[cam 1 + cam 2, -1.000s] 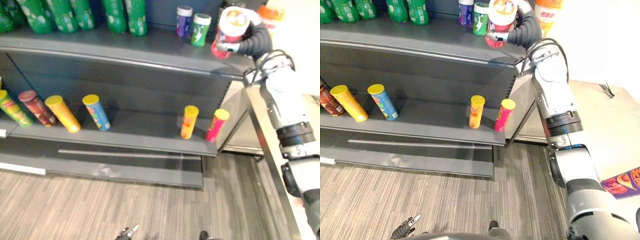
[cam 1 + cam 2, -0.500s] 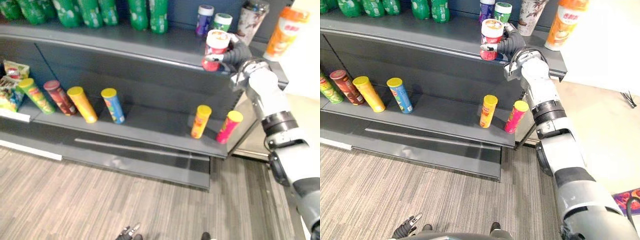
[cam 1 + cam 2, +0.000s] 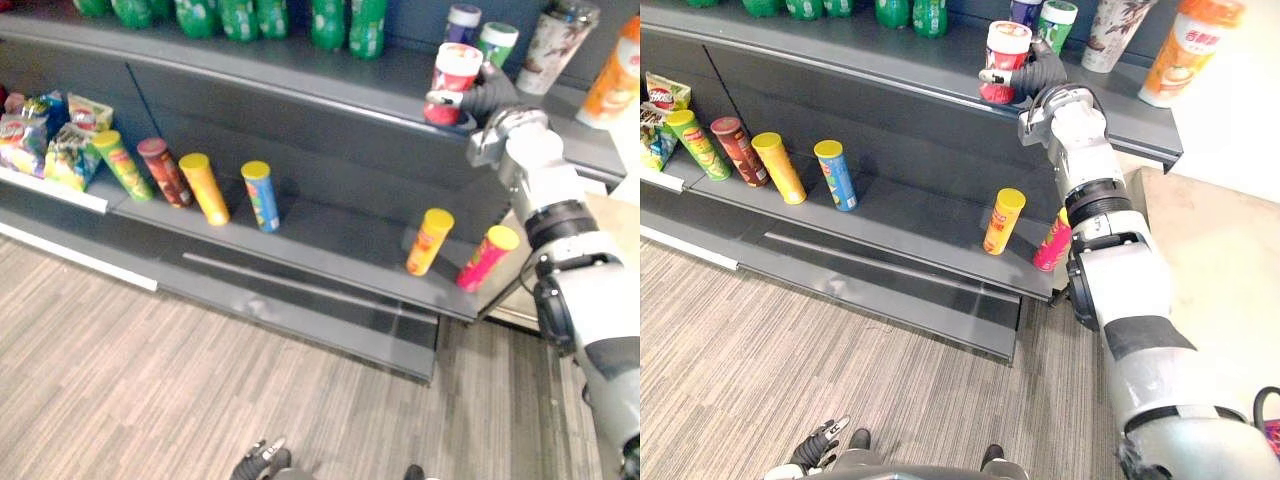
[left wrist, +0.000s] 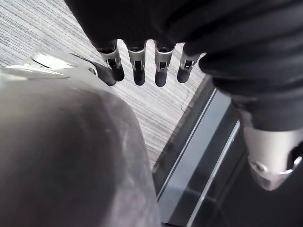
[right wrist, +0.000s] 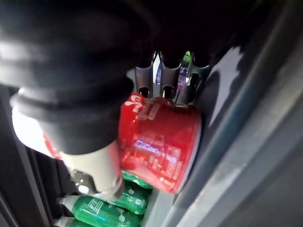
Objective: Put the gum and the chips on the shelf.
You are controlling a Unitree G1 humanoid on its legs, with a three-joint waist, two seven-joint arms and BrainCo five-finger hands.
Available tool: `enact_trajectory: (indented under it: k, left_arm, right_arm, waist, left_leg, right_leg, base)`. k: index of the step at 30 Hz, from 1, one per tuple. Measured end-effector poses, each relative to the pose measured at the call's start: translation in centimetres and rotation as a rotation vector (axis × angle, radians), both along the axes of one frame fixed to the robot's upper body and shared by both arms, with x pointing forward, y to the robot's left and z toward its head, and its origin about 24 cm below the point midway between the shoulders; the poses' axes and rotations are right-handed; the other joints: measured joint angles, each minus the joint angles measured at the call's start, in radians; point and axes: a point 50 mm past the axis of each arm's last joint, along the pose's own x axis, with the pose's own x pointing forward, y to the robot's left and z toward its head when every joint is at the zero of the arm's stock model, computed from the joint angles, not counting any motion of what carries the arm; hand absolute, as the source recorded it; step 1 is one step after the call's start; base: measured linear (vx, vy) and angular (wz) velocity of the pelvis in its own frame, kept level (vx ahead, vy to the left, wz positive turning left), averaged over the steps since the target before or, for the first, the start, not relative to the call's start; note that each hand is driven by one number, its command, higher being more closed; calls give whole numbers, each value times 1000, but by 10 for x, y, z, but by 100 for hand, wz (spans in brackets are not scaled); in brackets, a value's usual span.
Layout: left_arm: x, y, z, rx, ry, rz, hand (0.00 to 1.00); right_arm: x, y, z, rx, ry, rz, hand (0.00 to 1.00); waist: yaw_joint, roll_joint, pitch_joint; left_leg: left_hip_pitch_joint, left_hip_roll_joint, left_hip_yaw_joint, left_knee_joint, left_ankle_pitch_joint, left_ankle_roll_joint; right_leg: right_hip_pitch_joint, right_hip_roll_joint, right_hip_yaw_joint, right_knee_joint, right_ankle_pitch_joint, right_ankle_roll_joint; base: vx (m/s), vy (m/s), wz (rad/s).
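Right hand point(image 3: 492, 94) is wrapped round the gum tub point(image 3: 453, 82), holding it at the front lip of the top shelf point(image 3: 330, 72) - can't tell if the base is seated. Risks: letting go with the base overhanging tips it off; pushing deeper could knock the purple tub point(image 3: 462, 22) and green tub point(image 3: 497, 42) behind. The tub is squat and red with a white lid. Left hand point(image 4: 138, 71) hangs low, fingers straight, empty.

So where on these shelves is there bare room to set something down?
Top shelf: a bare stretch between the green bottles and the red canister in the right hand. Lower shelf: a gap between the blue can and the orange can. Crowded behind the canister.
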Motion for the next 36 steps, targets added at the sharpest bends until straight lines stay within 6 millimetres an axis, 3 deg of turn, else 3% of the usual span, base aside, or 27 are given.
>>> enact_trajectory:
  k: [9,10,23,32,36]
  left_arm:
    - [8,1,2,-5,-22,2,0]
    - [9,1,2,-7,-24,2,0]
    - [15,-2,4,-30,-37,3,0]
    - [15,-8,5,-71,-55,-21,0]
    - [13,-9,6,-84,-64,-35,0]
  right_arm:
    - [-1,-15,13,-9,-25,-54,100]
    - [-1,-16,13,-19,-30,-60,0]
    - [-4,-33,20,-38,-42,-92,0]
    - [-10,-63,22,-88,-2,-96,0]
    - [-11,-62,22,-112,10,-63,0]
  waist:
    - [8,-4,35]
    - [9,-4,38]
    - [25,7,68]
    - [25,5,69]
    - [26,4,69]
  left_leg:
    - [-31,-12,-37,20,4,3]
    - [-34,-12,-38,26,4,3]
    - [-51,-22,-56,60,1,5]
    - [-42,-25,-32,71,-4,8]
    - [-34,-9,-8,89,-22,4]
  right_leg:
    - [2,-10,-32,2,0,0]
    - [2,-10,-32,2,0,0]
    - [2,-18,-40,18,0,1]
    - [0,-20,-14,12,3,3]
    - [2,-6,4,-3,16,2]
  base:
    - [-18,3,12]
    - [0,0,0]
    - [-6,0,2]
    - [0,4,-7]
    - [11,-3,-20]
